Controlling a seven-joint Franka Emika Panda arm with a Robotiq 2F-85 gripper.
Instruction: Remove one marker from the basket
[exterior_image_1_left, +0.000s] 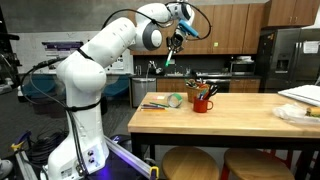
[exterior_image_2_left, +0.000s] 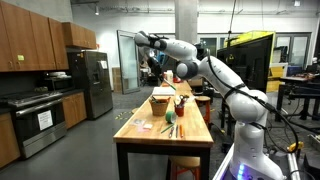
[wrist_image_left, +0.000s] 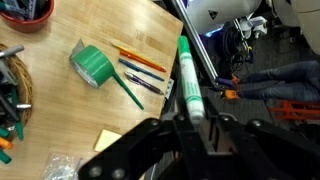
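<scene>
We find ourselves in a kitchen set inside a lab-like hall; wooden cabinets (exterior_image_2_left: 35, 40) line the wall beside a steel refrigerator (exterior_image_2_left: 92, 78) and a range (exterior_image_2_left: 38, 118); a wooden island table (exterior_image_1_left: 235, 120) stands with round stools (exterior_image_1_left: 190, 162) beneath it. Beyond it we see a concrete column (exterior_image_2_left: 187, 20) and yellow-trimmed equipment (exterior_image_2_left: 250, 45) under an open ceiling.

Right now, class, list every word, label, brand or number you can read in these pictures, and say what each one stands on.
No text can be read in any view.
Marker, gripped in the pincer: any print on its barrel is too blurred to read.
Green tape roll: no writing shows.
Yellow note: no writing shows.
Both exterior views: everything is too small to read.
</scene>
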